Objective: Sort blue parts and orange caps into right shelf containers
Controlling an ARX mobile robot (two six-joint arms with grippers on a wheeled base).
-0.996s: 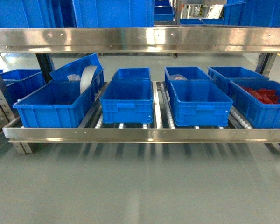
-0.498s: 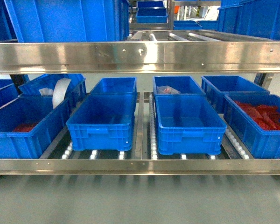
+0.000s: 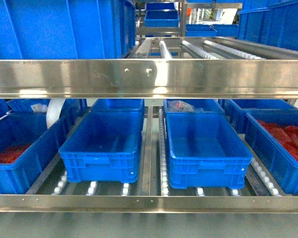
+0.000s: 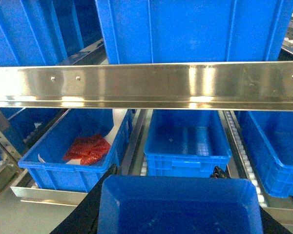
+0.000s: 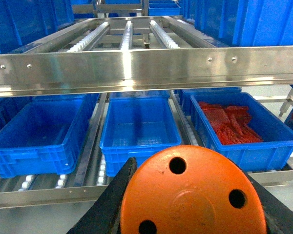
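In the left wrist view a blue part (image 4: 180, 207) fills the bottom of the frame, and my left gripper (image 4: 164, 174) is shut on it with a black finger on each side. My right gripper (image 5: 190, 171) is shut on an orange cap (image 5: 193, 197), whose flat top with three small holes faces the camera. Neither gripper shows in the head view. The right shelf containers stand on the lower roller shelf. One blue crate (image 3: 208, 171) right of centre looks empty. The crate (image 3: 280, 168) at the far right holds red packets (image 3: 288, 139).
A steel rail (image 3: 149, 77) crosses the shelf front above the crates, and a steel lip (image 3: 149, 203) runs below them. An empty crate (image 3: 102, 168) stands left of centre. The crate (image 3: 15, 176) at far left holds red packets. More crates sit behind and on the upper shelf.
The head view has closed in on the shelf. The crates look larger and the upper steel rail sits lower in the frame.
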